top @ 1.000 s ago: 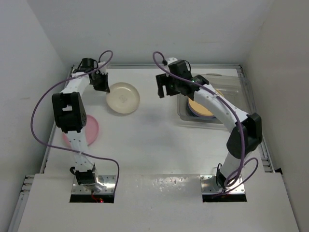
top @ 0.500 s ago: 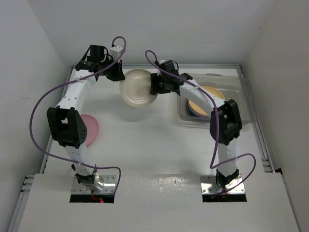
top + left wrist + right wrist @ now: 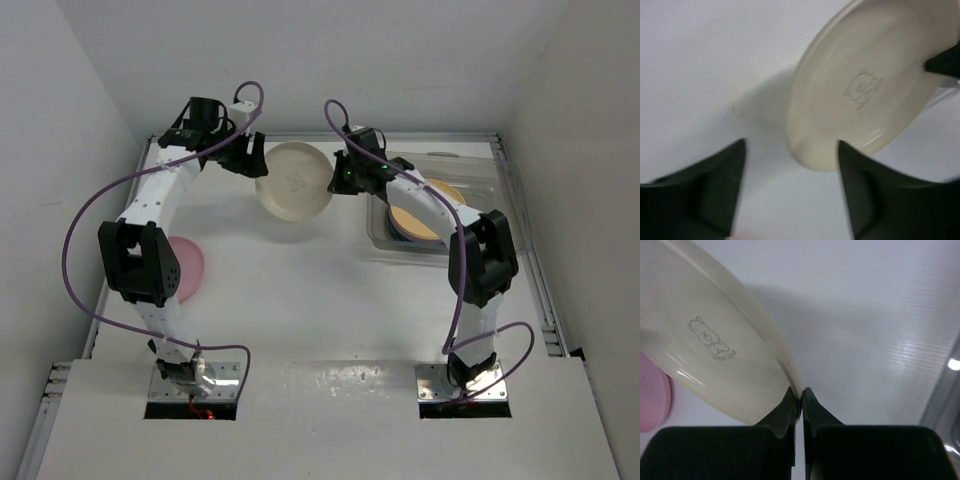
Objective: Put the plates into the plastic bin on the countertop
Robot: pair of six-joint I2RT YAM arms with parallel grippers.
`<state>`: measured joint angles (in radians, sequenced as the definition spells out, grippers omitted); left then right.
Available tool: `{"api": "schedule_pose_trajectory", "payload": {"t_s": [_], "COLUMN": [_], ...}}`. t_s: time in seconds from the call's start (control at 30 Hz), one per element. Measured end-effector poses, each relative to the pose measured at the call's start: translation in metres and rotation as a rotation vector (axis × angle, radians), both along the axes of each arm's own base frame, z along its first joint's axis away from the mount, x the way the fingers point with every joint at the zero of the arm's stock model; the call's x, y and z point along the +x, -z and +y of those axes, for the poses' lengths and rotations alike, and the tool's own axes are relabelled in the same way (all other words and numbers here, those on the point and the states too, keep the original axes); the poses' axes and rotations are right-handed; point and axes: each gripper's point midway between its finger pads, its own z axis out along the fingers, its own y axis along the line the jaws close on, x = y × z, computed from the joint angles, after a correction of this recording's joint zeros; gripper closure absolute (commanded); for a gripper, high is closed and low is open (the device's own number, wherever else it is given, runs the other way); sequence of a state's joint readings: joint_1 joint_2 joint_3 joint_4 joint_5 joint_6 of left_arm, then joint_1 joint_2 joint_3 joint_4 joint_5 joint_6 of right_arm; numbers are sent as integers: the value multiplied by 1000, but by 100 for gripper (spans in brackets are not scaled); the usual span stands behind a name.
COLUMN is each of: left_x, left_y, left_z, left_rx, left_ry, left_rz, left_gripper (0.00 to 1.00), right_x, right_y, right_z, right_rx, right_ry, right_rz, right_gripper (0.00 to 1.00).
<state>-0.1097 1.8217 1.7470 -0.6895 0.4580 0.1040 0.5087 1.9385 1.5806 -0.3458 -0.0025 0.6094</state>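
Our right jaws pinch the cream plate [image 3: 294, 181] at its right rim; left jaws stand open, gripping nothing. The plastic bin [image 3: 478, 172] lies just right of the plate, toward the far right corner of the bench [image 3: 320, 300].

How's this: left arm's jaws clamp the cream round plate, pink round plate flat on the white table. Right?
Wrong arm: right gripper clamps the cream round plate, per right wrist view. Pink round plate lies flat on the white table.
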Motion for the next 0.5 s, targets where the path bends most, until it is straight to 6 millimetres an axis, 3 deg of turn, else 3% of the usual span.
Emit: {"api": "schedule_pose_trajectory", "payload": {"t_s": [0.03,0.1,0.2,0.37,0.43,0.5], "left_x": [1,3,11,20,13,1], "left_y": [1,2,4,8,15,26], "left_z": [4,11,38,123,160,193], "left_rx": [12,28,74,155,185,207], "left_ry": [-13,-42,-125,-349,-439,-516], "left_rz": [-1,0,-7,-4,17,50], "left_gripper": [1,1,1,1,1,1], "right_x": [0,1,-2,-26,-45,-66], "right_y": [-3,-11,-34,-68,-64,-49], "right_z": [-7,-27,-88,-210,-252,-282], "right_rx": [5,17,28,33,20,0], "right_ry": [17,58,175,445,547,627], "right_rz": [4,6,13,21,57,126], "right_gripper": [100,100,100,100,100,100]}}
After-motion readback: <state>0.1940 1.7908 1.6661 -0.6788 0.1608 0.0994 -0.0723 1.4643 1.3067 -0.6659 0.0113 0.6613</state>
